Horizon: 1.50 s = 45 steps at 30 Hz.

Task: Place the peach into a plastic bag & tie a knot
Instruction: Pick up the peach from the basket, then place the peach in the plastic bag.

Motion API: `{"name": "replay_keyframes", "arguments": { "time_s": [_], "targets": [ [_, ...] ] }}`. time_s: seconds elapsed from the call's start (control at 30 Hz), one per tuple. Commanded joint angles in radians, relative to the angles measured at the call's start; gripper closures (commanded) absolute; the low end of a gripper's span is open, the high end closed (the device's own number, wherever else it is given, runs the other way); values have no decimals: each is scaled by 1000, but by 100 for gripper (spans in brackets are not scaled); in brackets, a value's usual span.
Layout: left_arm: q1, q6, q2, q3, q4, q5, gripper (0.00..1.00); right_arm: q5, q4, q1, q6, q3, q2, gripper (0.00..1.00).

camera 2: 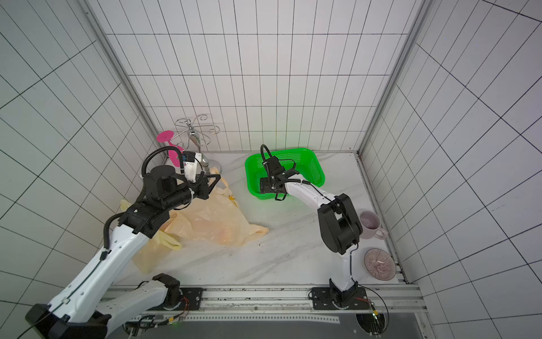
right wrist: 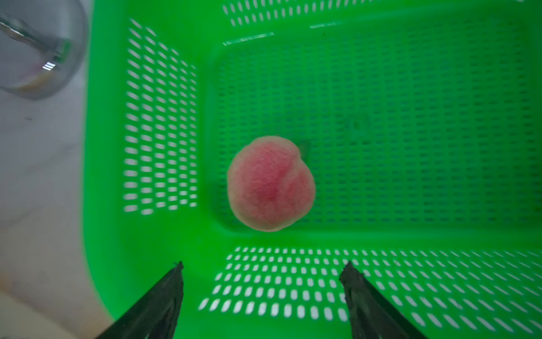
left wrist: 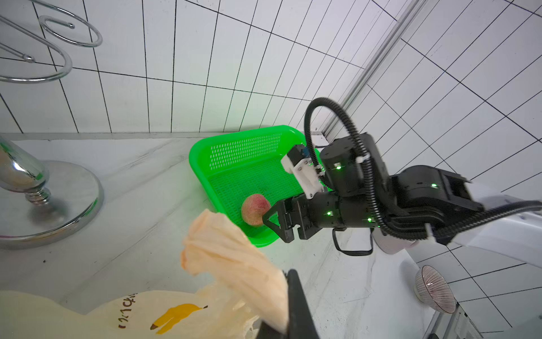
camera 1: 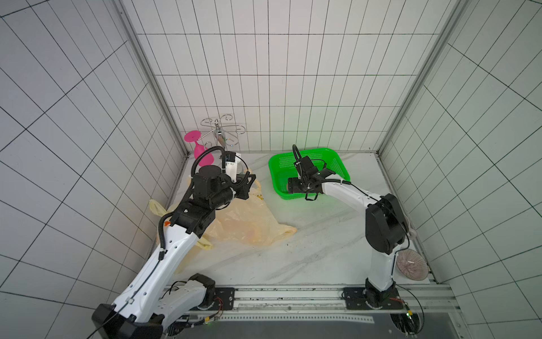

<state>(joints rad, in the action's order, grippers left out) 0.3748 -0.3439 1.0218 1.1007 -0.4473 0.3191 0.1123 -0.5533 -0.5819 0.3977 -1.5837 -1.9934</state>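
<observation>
The pink-red peach (right wrist: 269, 185) lies on the floor of a green perforated basket (right wrist: 111, 146), near one corner; it also shows in the left wrist view (left wrist: 255, 209). My right gripper (right wrist: 264, 264) hovers over the basket's near wall, open, its fingertips apart and just short of the peach, holding nothing. A pale orange plastic bag (camera 1: 249, 223) lies crumpled on the marble table to the left of the basket (camera 1: 334, 158). My left gripper (left wrist: 286, 276) is shut on a bunched part of the bag (left wrist: 234, 258) and lifts it; one jaw is hidden by the plastic.
A chrome cup rack (camera 1: 223, 132) with a round base (left wrist: 58, 199) stands at the back left, a pink goblet (camera 1: 199, 152) hanging on it. A pale mug (camera 2: 369, 224) and a striped bowl (camera 2: 379, 262) sit by the right wall. Tiled walls enclose the table.
</observation>
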Motion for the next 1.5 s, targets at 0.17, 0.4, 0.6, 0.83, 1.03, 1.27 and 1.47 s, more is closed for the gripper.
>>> {"name": "replay_keyframes", "arguments": {
  "time_s": [0.17, 0.4, 0.6, 0.83, 1.03, 1.27, 1.47],
  "targets": [
    [-5, 13, -18, -8, -8, 5, 100, 30, -141, 22, -73, -298, -192, 18],
    [-5, 16, -15, -6, -10, 9, 100, 22, -116, 26, -102, -311, -111, 58],
    [-5, 14, 4, 23, -16, 18, 100, -209, 15, -14, -88, -88, 215, 76],
    [0, -12, 19, 56, -17, 46, 100, -381, 133, -132, 30, 180, 323, 93],
    [19, -26, 15, 69, -13, 49, 100, -364, 147, -219, 47, 172, 223, 100],
    [24, -26, 9, 62, -22, 45, 100, -507, 141, -286, 65, 175, 244, 100],
    [31, -33, 3, 54, -24, 40, 100, -642, 301, -307, 212, 178, 215, 100]
  ]
}}
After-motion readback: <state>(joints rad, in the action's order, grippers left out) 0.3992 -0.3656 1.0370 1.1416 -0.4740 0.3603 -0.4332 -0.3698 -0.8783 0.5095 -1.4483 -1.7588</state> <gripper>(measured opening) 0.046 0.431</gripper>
